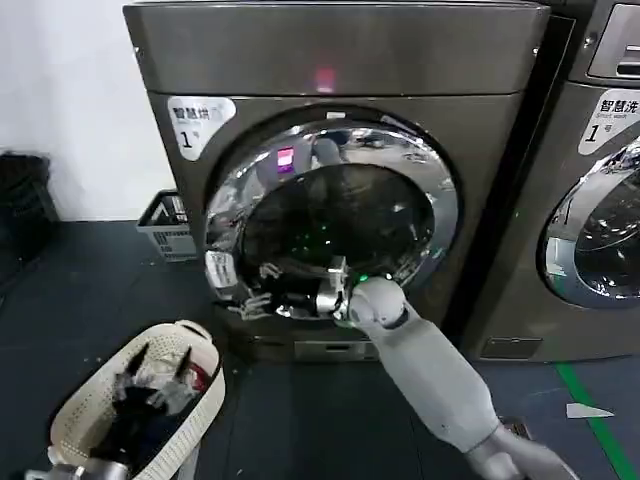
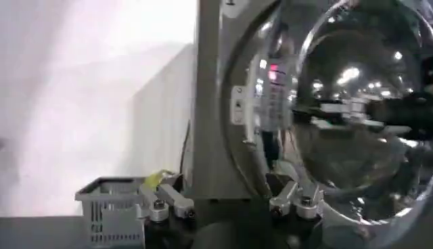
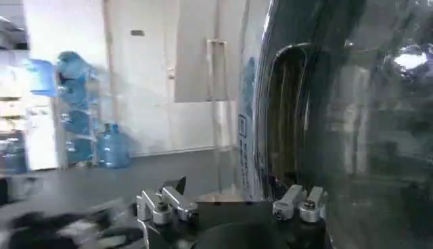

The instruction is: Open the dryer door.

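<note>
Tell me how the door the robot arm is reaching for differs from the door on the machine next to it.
The dryer door shows whole, at the middle of the head view; the neighbouring machine's door is cut off at the picture's edge. The right gripper is at the dryer door's lower left rim; nothing touches the neighbouring door. Both have shiny chrome rims around dark glass and sit in bronze-grey machines labelled 1.

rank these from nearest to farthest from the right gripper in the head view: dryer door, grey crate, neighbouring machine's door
From the right gripper:
1. dryer door, right at the gripper, at its lower left rim.
2. grey crate, on the floor to the left.
3. neighbouring machine's door, far right.
</note>
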Controlling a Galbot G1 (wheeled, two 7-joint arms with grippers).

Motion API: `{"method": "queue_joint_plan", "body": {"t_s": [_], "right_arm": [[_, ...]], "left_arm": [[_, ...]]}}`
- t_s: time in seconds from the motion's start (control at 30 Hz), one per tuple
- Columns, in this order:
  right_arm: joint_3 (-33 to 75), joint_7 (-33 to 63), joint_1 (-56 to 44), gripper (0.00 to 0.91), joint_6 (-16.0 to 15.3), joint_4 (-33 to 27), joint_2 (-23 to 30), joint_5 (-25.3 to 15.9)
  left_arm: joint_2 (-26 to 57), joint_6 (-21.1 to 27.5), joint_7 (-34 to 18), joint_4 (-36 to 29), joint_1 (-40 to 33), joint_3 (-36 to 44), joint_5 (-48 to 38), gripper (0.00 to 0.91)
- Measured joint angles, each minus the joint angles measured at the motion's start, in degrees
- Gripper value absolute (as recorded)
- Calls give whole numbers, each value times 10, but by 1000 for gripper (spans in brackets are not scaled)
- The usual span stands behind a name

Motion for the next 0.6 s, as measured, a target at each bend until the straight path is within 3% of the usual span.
{"method": "queue_joint_plan", "body": {"t_s": [0.27, 0.6], "right_arm": [[30, -88, -44, 907, -3, 42, -34, -4], [73, -219, -84, 907, 16, 59, -77, -12]], "left_arm": [[49, 3, 10, 64, -54, -40, -69, 907], [153, 10, 71, 146, -168, 14, -168, 907]]}}
